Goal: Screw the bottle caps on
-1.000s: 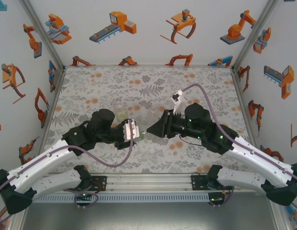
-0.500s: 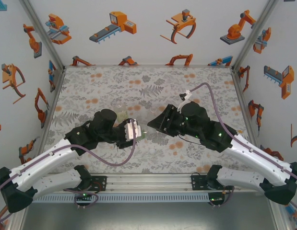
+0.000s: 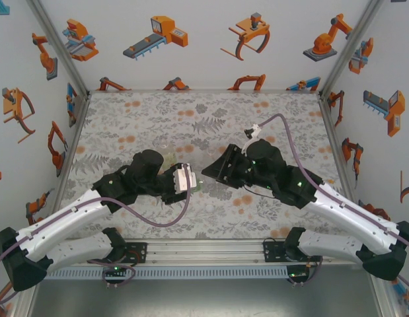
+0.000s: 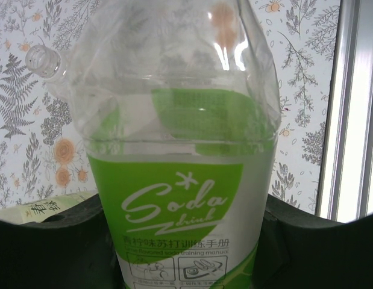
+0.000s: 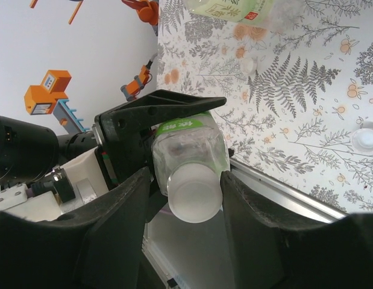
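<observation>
My left gripper (image 4: 186, 247) is shut on a clear bottle with a green "Soda drink" label (image 4: 183, 198), and holds it level above the table, neck towards the right arm. A whitish cap (image 5: 195, 195) sits on that bottle's neck (image 5: 186, 144). My right gripper (image 5: 186, 177) is open around the cap: the right finger (image 5: 246, 211) lies against it and the left finger (image 5: 123, 217) stands a little off. In the top view the two grippers meet at mid-table (image 3: 201, 179). Two loose caps (image 5: 365, 139) (image 5: 249, 64) lie on the table.
A yellowish bottle (image 5: 234, 9) lies on the flowered table beyond the grippers, also in the top view (image 3: 170, 159). The open neck of a colourless bottle (image 4: 44, 60) shows behind the held one. An aluminium rail (image 4: 355, 108) edges the table.
My right gripper's jaws have parted from the cap, and its wrist has turned and shifted slightly. The left gripper keeps its hold and has edged a little to the right.
</observation>
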